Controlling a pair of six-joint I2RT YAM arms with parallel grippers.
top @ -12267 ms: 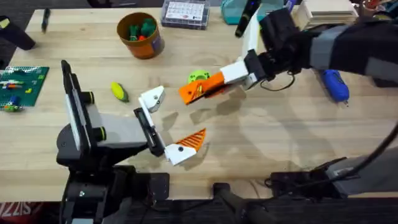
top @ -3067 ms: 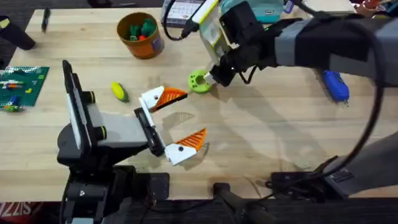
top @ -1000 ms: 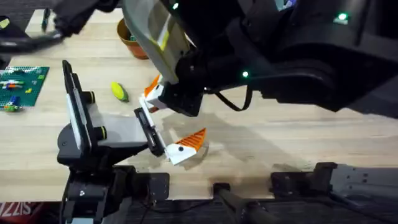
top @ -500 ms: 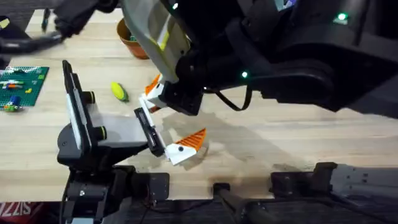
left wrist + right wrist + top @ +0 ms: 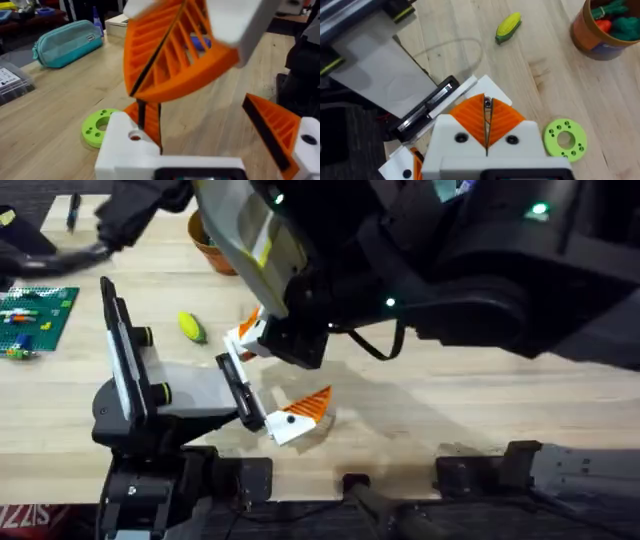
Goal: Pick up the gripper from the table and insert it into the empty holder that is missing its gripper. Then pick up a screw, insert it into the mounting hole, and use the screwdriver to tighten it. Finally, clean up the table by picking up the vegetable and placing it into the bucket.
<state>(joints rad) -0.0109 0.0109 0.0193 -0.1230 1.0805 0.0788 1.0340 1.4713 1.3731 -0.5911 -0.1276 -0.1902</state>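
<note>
wooden desk (image 5: 480, 410) was seen beneath both arms. the orange gripper (image 5: 148, 118) was seated in the holder (image 5: 131, 152) of the left gripper (image 5: 200, 120), whose fingers were spread open. the screw step was judged in hand: the right gripper (image 5: 486, 107), closed on a small screw (image 5: 487, 102), was held over the holder. alignment with the mounting hole (image 5: 134, 136) was called for next. three seconds earlier it had been at the green disc (image 5: 565, 140).
</note>
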